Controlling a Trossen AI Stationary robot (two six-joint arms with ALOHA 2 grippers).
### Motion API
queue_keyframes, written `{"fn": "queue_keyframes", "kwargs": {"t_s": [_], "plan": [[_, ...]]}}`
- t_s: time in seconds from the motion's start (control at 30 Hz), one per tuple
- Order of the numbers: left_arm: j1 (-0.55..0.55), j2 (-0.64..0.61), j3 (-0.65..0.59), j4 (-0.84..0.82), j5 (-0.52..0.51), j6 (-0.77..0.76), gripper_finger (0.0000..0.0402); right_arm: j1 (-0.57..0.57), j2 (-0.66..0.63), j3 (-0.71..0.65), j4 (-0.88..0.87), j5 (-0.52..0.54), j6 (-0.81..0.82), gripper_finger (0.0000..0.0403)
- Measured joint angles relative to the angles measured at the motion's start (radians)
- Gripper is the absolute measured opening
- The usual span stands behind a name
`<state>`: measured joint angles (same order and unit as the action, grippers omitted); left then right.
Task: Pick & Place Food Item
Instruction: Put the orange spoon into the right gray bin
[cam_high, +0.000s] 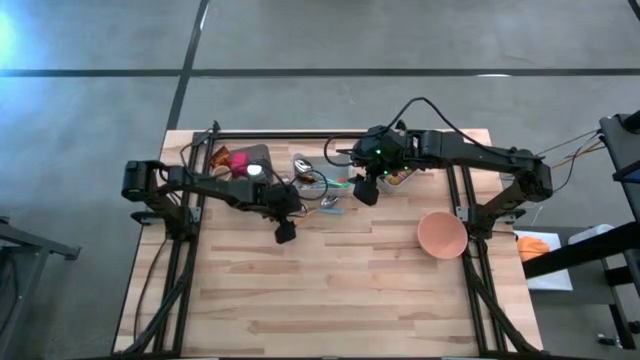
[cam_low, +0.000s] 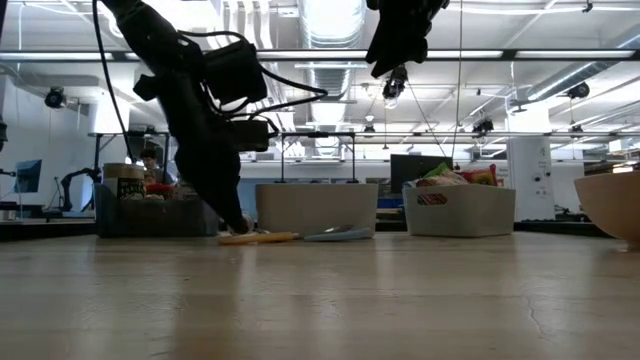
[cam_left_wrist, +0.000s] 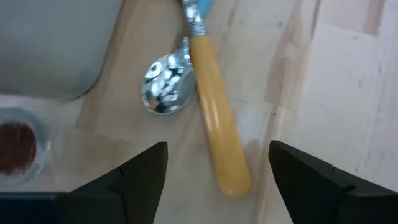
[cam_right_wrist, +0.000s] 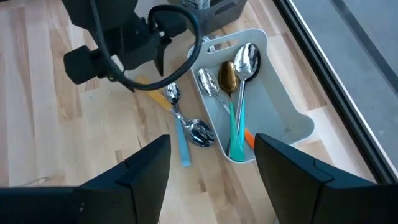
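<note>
Fingers (cam_left_wrist: 144, 177) of the left gripper (cam_left_wrist: 217, 155) stand wide apart and hold nothing. The rounded butt of a yellow-handled spoon (cam_left_wrist: 214, 118) lies on the wood in the gap between them. The right gripper (cam_right_wrist: 211, 155) hangs higher up, its fingers also parted and empty.

The wooden table (cam_high: 350, 290) fills the middle of the high view. Both arms reach in to its upper centre, the left gripper lower and left of the right. A white cutlery tray (cam_right_wrist: 286, 124) sits at the centre right of the right wrist view, with several spoons lying in it. No food is between either gripper's fingers, so I take the yellow-handled spoon to be the thing being worked on.

In the left wrist view its long axis runs from the top centre down to the lower centre and leans slightly right. The butt points at the bottom edge and the metal collar at the top. A shiny spoon bowl (cam_left_wrist: 165, 87) lies just beside the handle, to its left.

The finger line already crosses the handle nearly square, which looks right. A good grasp probably means reaching a little further along the handle, away from the butt. The gripper should come straight down and close only once both pads flank the yellow part. The finger on the frame's left should stay clear of the neighbouring bowl, or both pieces may slide.
</note>
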<state>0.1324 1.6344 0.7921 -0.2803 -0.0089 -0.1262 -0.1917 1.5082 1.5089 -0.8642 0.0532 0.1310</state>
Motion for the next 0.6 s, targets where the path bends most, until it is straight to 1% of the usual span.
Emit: {"fn": "queue_keyframes", "kwargs": {"t_s": [0.23, 0.43, 0.5, 0.6], "plan": [[-0.007, 0.000, -0.032, 0.038, -0.010, 0.019, 0.0285, 0.000, 0.000, -0.003, 0.001, 0.000, -0.001, 0.0231], [-0.010, -0.001, -0.070, 0.067, -0.013, 0.000, 0.0283, 0.000, 0.000, -0.018, 0.002, 0.000, 0.000, 0.0231], [-0.015, -0.001, -0.080, 0.084, -0.019, 0.000, 0.0274, 0.000, 0.000, -0.026, 0.002, 0.000, 0.000, 0.0231], [-0.025, -0.001, -0.079, 0.090, -0.039, -0.001, 0.0241, 0.000, 0.000, -0.038, 0.004, -0.001, 0.000, 0.0231]]}}
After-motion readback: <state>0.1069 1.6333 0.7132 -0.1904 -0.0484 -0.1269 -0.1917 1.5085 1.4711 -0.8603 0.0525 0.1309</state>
